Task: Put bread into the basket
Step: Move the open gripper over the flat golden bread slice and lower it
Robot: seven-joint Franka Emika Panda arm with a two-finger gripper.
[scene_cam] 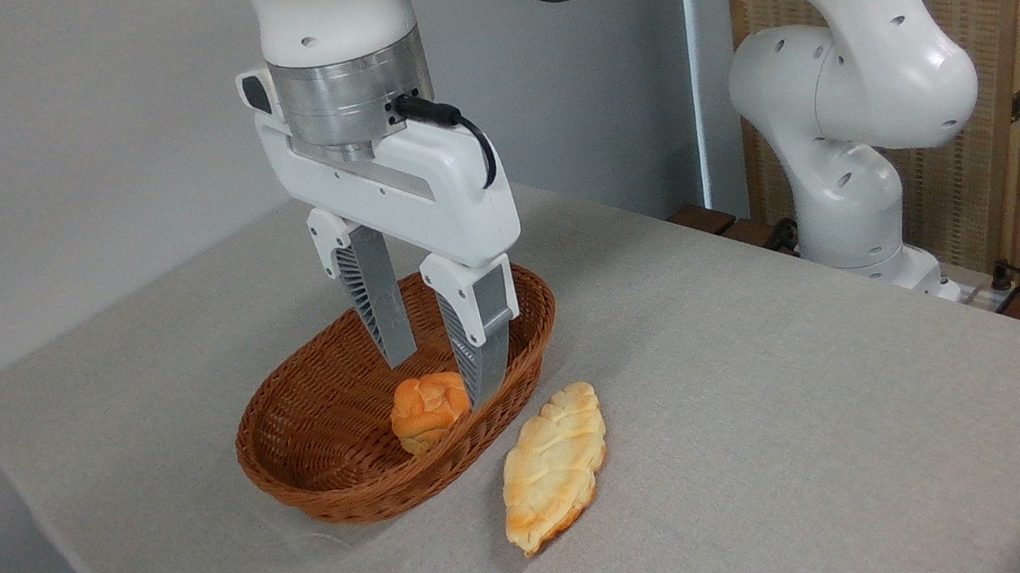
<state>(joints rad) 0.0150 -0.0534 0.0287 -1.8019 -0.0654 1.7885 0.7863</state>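
So we're looking at the bread (554, 467) lying flat on the bench (791, 406), just beside the near-right rim of the basket (313, 457), not inside it yet. Its long axis is running from near-left to far-right, roughly along the basket's side.

Our gripper (443, 377) is hanging over the basket with its jaws spread, holding nothing, and the tips are sitting around or just behind the small round bun (428, 410) that's already in there. Hard to tell whether the right finger is touching the bun or just passing close by it.

Handling-wise, we're guessing this pastry is light and fairly soft, with a crust that might flake or dent if squeezed hard. The pointed browned ends look thin and brittle, so we're thinking the middle is the spot, pinching across the narrow width where it's thickest. It's lying low, so the fingers are going to need to get right down to the cloth.

The bench is wearing a pale grey fabric cover, which probably gives some grip but could bunch up. Around it we're seeing a plain grey wall on the left, and a woven wooden screen (983, 3) behind the arm's base on the far right.
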